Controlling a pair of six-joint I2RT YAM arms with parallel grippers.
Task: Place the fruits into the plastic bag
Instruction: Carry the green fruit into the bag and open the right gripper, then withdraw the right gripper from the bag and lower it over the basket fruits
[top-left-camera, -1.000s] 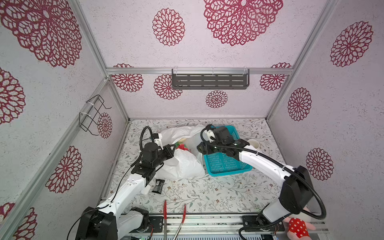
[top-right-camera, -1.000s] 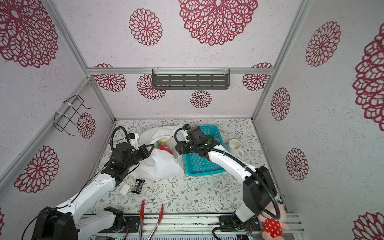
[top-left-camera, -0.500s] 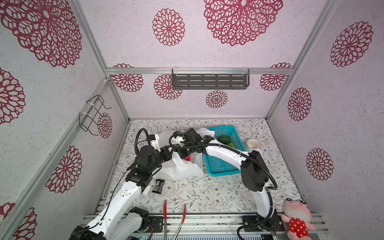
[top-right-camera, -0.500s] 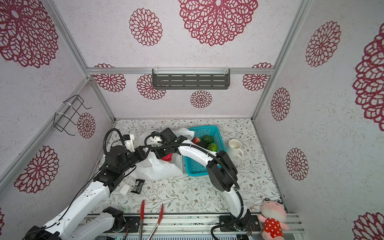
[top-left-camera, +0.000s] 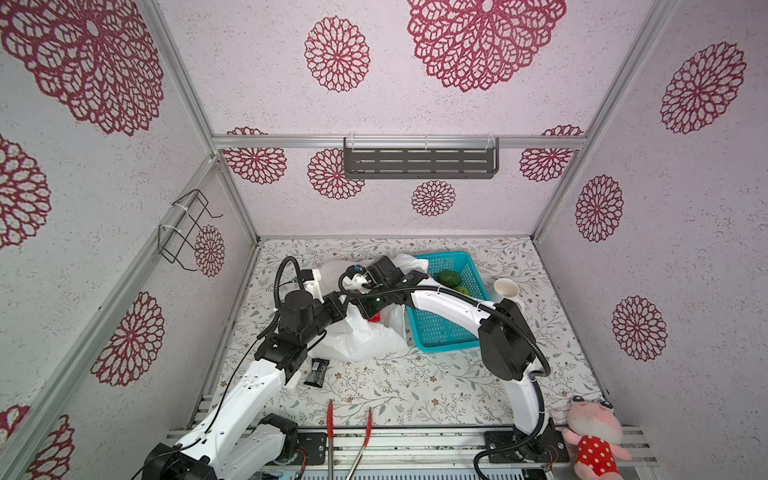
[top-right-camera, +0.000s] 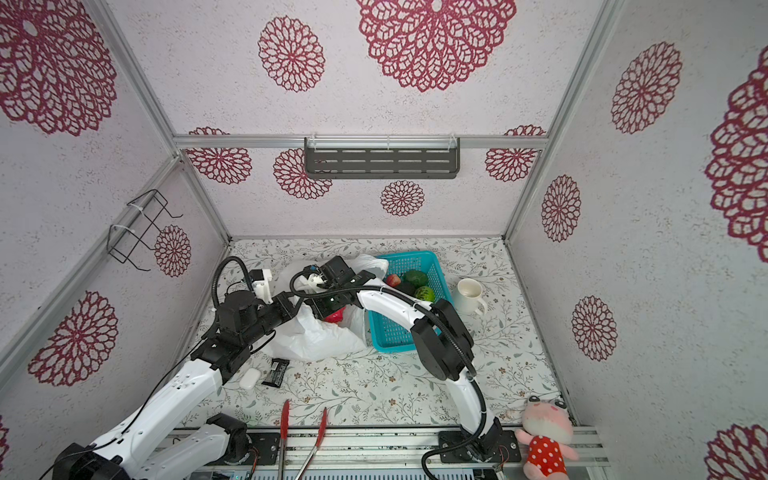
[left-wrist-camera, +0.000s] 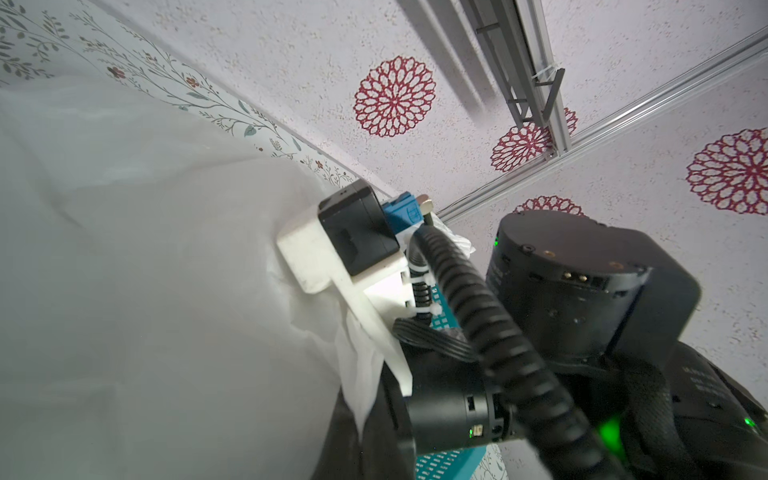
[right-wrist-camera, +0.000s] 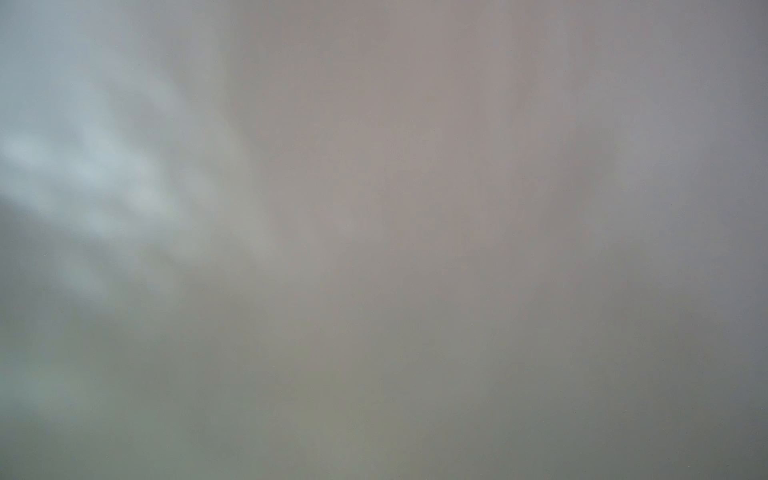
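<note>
Two grippers met at the plastic bag (top-left-camera: 361, 340): the left gripper (top-left-camera: 340, 304) was clenched on its rim, while the right gripper (top-left-camera: 366, 308) sat buried in the mouth, beside a red fruit (top-left-camera: 375, 318) — whether its fingers were released, I could not tell. Several fruits (top-right-camera: 415, 277) lay in the teal basket (top-left-camera: 440, 332). A careless withdrawal could snag the thin film — dragging the bag and spilling that fruit.
</note>
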